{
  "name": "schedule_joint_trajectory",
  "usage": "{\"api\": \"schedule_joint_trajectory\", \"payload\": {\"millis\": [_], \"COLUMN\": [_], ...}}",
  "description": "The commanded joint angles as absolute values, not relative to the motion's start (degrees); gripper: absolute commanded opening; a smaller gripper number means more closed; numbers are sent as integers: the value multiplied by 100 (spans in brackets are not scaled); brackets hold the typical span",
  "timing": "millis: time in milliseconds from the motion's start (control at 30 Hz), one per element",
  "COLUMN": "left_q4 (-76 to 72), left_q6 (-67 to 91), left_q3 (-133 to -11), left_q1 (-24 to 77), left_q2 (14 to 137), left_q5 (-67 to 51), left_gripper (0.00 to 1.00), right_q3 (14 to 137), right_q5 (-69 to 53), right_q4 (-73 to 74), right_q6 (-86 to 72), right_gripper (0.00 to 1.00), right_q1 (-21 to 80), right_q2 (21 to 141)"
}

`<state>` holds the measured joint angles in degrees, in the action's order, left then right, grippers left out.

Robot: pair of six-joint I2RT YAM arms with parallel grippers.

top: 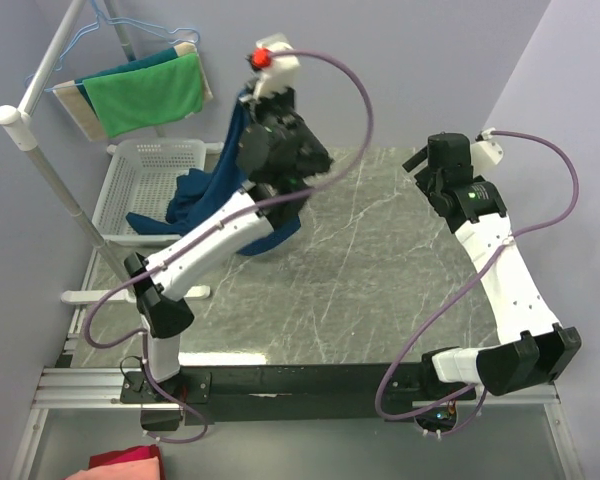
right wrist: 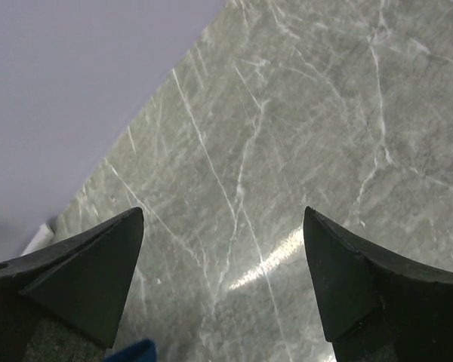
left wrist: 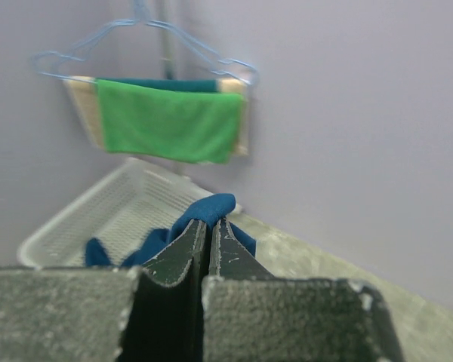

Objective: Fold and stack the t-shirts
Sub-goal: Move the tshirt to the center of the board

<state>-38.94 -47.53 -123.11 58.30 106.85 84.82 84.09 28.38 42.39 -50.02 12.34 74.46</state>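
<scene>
Top view: the left claw (top: 250, 100), raised over the far-left corner of the desk (top: 380, 260), is clenched on the navy t-shirt (top: 205, 190), which hangs bunched with its long axis running steeply down from the claw, its lower end trailing into the white basket (top: 130, 180) and onto the desk beside it. Left wrist view: the fingers are pressed together on a fold of the shirt, with the basket and a green cloth (left wrist: 170, 121) on a hanger behind. Right wrist view: the right claw (right wrist: 223, 219) is spread wide over bare desk, grasping nothing.
</scene>
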Motion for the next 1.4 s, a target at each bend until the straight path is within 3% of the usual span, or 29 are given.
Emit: {"api": "schedule_joint_trajectory", "payload": {"millis": [0, 333, 633, 867, 1167, 1367], "left_q4": [-4047, -1241, -430, 270, 896, 431], "left_q6": [-4542, -2560, -142, 308, 361, 141], "left_q3": [-13085, -14273, -12395, -12647, -12446, -11821], "left_q1": [4925, 5123, 5801, 5827, 5827, 5775], "left_q2": [10477, 10170, 8456, 8367, 8770, 9349], "left_q5": [8561, 6684, 3079, 1382, 1300, 3021], "left_gripper": [1, 1, 1, 1, 1, 1], "right_q3": [8280, 8191, 8297, 8086, 7963, 8051], "right_q5": [2619, 2417, 2435, 2373, 2346, 2601], "right_q4": [4113, 4087, 4122, 4078, 4025, 4166], "right_q6": [-4922, -4790, -4676, -4650, -4632, -4658], "right_gripper": [92, 92, 91, 92, 92, 92], "right_q1": [1213, 1213, 1222, 1213, 1222, 1187], "right_q2": [7488, 7620, 7700, 7620, 7559, 7497]}}
